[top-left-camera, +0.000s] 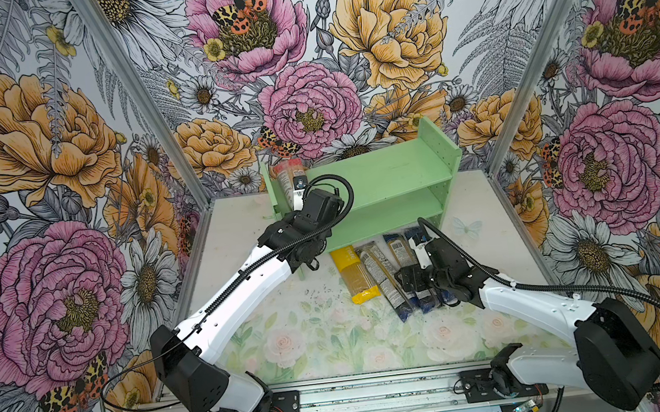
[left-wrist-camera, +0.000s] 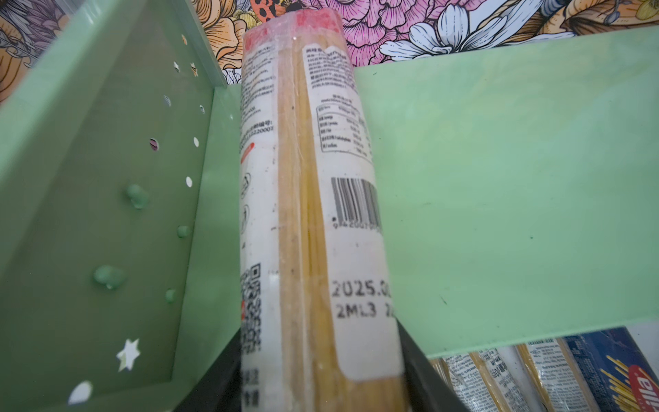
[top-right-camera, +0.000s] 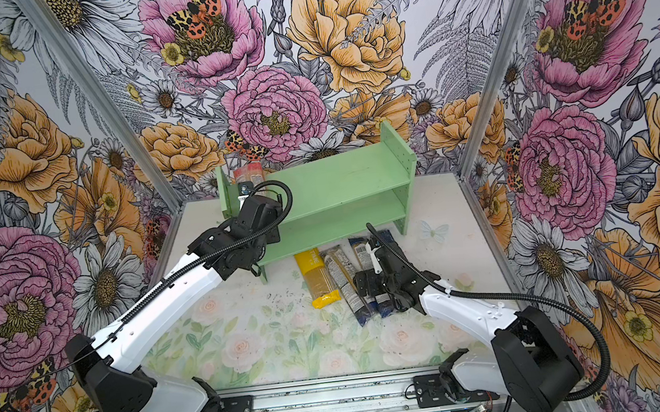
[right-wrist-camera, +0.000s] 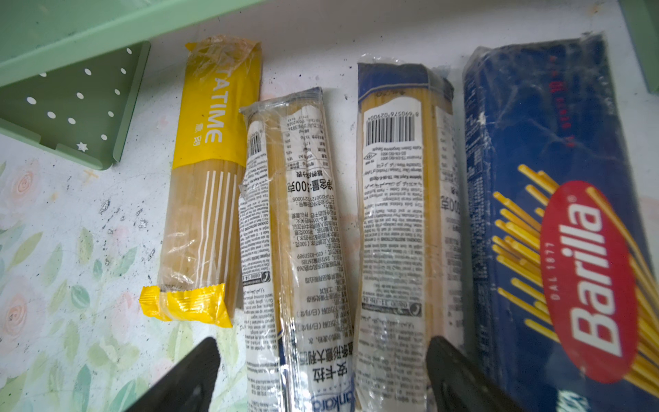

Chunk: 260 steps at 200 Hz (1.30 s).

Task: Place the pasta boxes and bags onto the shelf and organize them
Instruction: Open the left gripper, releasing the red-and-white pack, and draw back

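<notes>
— What did the left claw have?
— Its jaws were clamped on the red-ended clear bag, over the top board of the shelf, just beside its drilled left side panel. Crinkly film, pale straight spaghetti, red end pointing toward the shelf's back.
— And the right claw?
— Spread wide, gripping nothing, above two blue-ended clear bags in front of the shelf. The yellow bag and the glossy Barilla box flanked them, all lying lengthwise toward the shelf.
</notes>
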Available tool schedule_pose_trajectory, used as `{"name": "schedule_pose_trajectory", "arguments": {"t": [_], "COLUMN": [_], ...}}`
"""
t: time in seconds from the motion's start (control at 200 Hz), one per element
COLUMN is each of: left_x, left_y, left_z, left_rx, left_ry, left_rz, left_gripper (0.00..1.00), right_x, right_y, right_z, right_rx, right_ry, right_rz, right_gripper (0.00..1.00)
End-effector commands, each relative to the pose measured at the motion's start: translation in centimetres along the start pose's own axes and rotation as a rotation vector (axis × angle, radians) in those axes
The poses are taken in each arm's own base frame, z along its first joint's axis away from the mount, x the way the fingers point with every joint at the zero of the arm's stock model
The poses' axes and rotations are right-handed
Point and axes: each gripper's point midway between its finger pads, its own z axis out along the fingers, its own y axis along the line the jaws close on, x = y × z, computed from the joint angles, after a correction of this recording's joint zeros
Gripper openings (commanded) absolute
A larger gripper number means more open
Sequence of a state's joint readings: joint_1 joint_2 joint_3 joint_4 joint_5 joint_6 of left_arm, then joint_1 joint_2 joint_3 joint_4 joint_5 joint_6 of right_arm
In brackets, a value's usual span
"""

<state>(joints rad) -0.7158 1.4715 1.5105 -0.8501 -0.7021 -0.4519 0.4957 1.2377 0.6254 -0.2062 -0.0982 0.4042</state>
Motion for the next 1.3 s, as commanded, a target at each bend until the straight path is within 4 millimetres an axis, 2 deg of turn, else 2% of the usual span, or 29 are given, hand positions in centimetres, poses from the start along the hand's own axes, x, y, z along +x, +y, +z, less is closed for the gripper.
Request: {"name": "schedule_pose_trajectory", "arguments": {"t": [0.0, 0.355, 0.405, 0.5, 0.756, 0.936, 1.111, 1.296], "left_x": [2.2, 2.5, 2.5, 2.5, 2.1, 1.5, 0.5, -0.3], "left_y": [-0.3, 0.2, 0.4, 0.9, 1.0, 0.2, -0.7, -1.1], "left_z": [0.6, 0.4, 0.4, 0.2, -0.2, -1.3, -3.2, -5.6], "left_rx": [0.01, 0.021, 0.015, -0.001, 0.006, 0.03, 0.065, 0.077], "left_ry": [0.058, 0.053, 0.05, 0.041, 0.03, 0.004, -0.038, -0.097], "left_rz": [0.089, 0.088, 0.086, 0.074, 0.07, 0.088, 0.082, 0.059], "left_gripper": [0.51, 0.5, 0.55, 0.72, 0.88, 0.93, 0.99, 0.99], "right_x": [-0.5, -0.3, -0.3, -0.3, -0.4, -0.4, -0.3, -0.4], "right_y": [-0.5, -0.5, -0.4, -0.4, -0.3, -0.2, -0.3, -0.1], "right_z": [-0.4, -0.1, -0.1, 0.0, 0.1, 0.1, 0.2, 0.2], "right_rx": [0.022, 0.022, 0.02, 0.019, 0.013, 0.011, 0.013, 0.006], "right_ry": [-0.025, -0.016, -0.015, -0.01, -0.005, -0.006, -0.003, 0.0], "right_rz": [0.019, 0.016, 0.016, 0.015, 0.013, 0.01, 0.002, -0.011], "right_gripper": [0.93, 0.93, 0.93, 0.93, 0.93, 0.93, 0.93, 0.94]}}
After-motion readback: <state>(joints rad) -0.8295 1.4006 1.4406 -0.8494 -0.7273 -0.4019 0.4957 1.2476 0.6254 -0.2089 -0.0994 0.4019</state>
